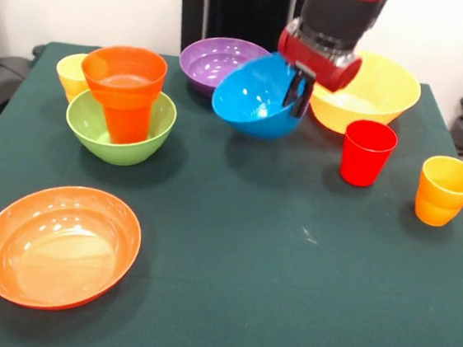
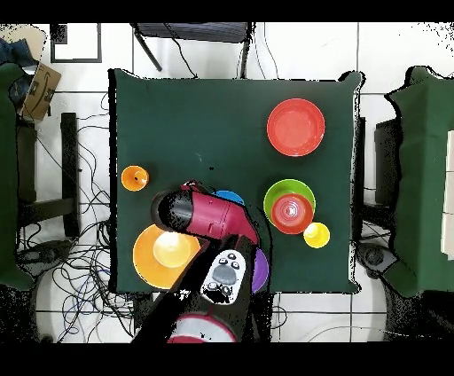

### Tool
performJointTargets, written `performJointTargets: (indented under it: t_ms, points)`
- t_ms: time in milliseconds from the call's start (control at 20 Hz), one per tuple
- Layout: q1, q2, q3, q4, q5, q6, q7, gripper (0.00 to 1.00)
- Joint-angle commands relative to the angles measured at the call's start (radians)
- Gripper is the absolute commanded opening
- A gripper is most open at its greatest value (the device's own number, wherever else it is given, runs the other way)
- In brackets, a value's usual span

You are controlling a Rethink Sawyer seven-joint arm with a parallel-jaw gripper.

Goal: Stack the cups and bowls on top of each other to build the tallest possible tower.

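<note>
My gripper (image 1: pixel 299 93) is shut on the rim of the blue bowl (image 1: pixel 257 98) and holds it tilted above the table, in front of the purple bowl (image 1: pixel 218 59). To its left stands the tower: a green bowl (image 1: pixel 157 137) with an orange cup (image 1: pixel 129 121) in it and a small deep orange bowl (image 1: pixel 126 71) on the cup. In the overhead view the arm (image 2: pixel 213 222) hides most of the blue bowl (image 2: pixel 230 197); the tower (image 2: pixel 290 211) is to its right. A red cup (image 1: pixel 368 152) and a yellow-orange cup (image 1: pixel 445 190) stand to the right.
A wide shallow orange bowl (image 1: pixel 58 245) lies front left. A big yellow bowl (image 1: pixel 381 94) sits behind the gripper. A yellow cup (image 1: pixel 70 74) stands behind the tower. Overhead: orange bowl (image 2: pixel 295 127), yellow cup (image 2: pixel 317 235), yellow bowl (image 2: pixel 164 253), purple bowl (image 2: pixel 261 270).
</note>
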Motion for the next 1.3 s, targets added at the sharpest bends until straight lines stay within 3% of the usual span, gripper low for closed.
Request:
performJointTargets:
  t_ms: [50,150,250,350,750,850,1000,1300]
  points:
    - [0.044,-0.118,0.001,-0.094,-0.102,0.191,-0.013,0.0]
    - [0.048,-0.145,-0.003,-0.114,-0.137,0.225,-0.054,0.0]
    - [0.087,-0.161,-0.06,-0.154,-0.189,0.259,-0.061,0.0]
    - [0.128,-0.169,-0.124,-0.2,-0.249,0.255,-0.057,0.0]
    - [0.183,-0.22,-0.242,-0.317,-0.468,0.208,-0.139,0.0]
    - [0.193,-0.21,-0.278,-0.366,-0.53,0.249,-0.159,0.0]
    - [0.187,-0.196,-0.299,-0.402,-0.569,0.311,-0.159,0.0]
    - [0.192,-0.144,-0.339,-0.413,-0.655,0.316,-0.123,0.0]
